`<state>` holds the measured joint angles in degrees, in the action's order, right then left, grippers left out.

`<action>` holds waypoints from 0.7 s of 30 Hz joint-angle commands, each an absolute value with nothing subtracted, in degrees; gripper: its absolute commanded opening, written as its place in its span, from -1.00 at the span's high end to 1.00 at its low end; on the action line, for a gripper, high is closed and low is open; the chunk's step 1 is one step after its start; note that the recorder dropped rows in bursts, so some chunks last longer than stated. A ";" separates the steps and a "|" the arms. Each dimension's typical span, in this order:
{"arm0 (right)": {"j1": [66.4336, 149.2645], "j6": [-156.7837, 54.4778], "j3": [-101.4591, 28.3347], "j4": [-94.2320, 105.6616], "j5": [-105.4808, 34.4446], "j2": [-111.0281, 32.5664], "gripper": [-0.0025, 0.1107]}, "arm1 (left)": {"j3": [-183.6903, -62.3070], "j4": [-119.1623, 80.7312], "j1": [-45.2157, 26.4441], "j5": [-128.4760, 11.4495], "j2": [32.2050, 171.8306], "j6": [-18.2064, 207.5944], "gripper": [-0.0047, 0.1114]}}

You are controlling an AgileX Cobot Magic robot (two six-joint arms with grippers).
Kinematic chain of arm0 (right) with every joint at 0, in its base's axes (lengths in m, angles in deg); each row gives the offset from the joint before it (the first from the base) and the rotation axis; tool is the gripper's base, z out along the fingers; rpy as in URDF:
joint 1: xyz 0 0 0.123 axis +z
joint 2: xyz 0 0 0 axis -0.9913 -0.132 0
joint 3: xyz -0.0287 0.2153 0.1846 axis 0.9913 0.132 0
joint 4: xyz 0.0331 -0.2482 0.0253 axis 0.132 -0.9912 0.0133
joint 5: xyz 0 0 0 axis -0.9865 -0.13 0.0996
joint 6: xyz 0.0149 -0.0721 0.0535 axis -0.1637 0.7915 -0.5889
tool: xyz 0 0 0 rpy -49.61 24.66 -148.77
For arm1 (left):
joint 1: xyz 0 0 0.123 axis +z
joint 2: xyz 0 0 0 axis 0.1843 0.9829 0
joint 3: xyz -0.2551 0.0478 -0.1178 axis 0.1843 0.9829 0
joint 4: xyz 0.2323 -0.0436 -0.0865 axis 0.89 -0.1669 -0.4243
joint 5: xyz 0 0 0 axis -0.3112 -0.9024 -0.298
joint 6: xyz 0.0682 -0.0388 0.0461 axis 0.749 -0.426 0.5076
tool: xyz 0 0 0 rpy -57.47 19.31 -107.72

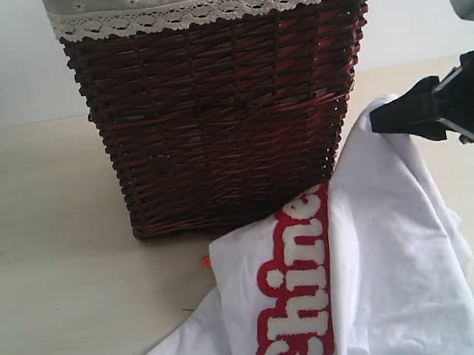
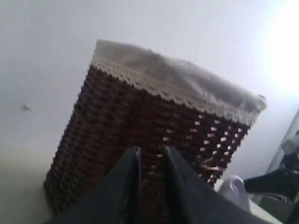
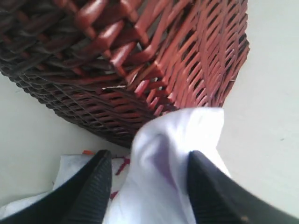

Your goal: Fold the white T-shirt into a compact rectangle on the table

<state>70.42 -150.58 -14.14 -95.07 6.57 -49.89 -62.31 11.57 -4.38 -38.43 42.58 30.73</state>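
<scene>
The white T-shirt (image 1: pixel 398 254) lies bunched on the table (image 1: pixel 49 248) in front of and to the right of a wicker basket. Its red-outlined lettering (image 1: pixel 305 297) faces up and a small orange tag (image 1: pixel 204 262) shows at its edge. One fold rises into a peak by the basket's right corner. My right gripper (image 1: pixel 375 120) hangs at that peak. In the right wrist view the gripper (image 3: pixel 149 156) is open, its fingers wide apart, with the raised T-shirt fold (image 3: pixel 173 154) standing loose between them. My left gripper (image 2: pixel 151 149) is slightly open and empty, pointing at the basket.
The tall dark wicker basket (image 1: pixel 222 120) with a lace-trimmed cloth liner (image 1: pixel 202 7) stands at the middle back, touching the shirt. It fills the left wrist view (image 2: pixel 154 121) and sits just beyond the right gripper's fingers (image 3: pixel 117 70). Bare tabletop spreads to the left.
</scene>
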 commanded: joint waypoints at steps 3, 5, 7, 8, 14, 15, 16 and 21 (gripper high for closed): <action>70.10 -152.48 -14.80 -94.23 7.23 -48.97 -0.04 | -64.80 31.42 -5.50 -31.23 59.77 17.99 0.20; 70.10 -152.70 -15.28 -94.23 7.46 -47.83 -0.04 | -66.33 36.13 -5.50 -26.29 66.76 16.15 0.20; 70.10 -152.71 -15.51 -94.23 8.38 -46.07 -0.06 | -68.70 37.70 -5.50 -24.28 74.62 15.88 0.20; 70.10 -152.71 -15.56 -94.23 8.68 -45.23 -0.08 | -69.52 37.70 -5.50 -24.40 78.37 15.88 0.20; 70.10 -152.71 -15.56 -94.23 8.19 -38.87 -0.10 | -75.76 46.41 -5.50 -22.01 99.97 16.76 0.53; 70.10 -153.38 -15.56 -94.23 7.91 -38.06 -0.10 | -76.72 48.61 -5.50 -18.36 104.00 16.76 0.62; 70.10 -154.05 -15.56 -94.23 7.67 -37.45 -0.10 | -78.15 50.71 -5.50 -14.92 107.89 16.76 0.70; 70.10 -155.35 -15.56 -94.23 7.67 -36.75 -0.10 | -86.33 53.55 -7.15 -13.84 123.71 16.85 0.79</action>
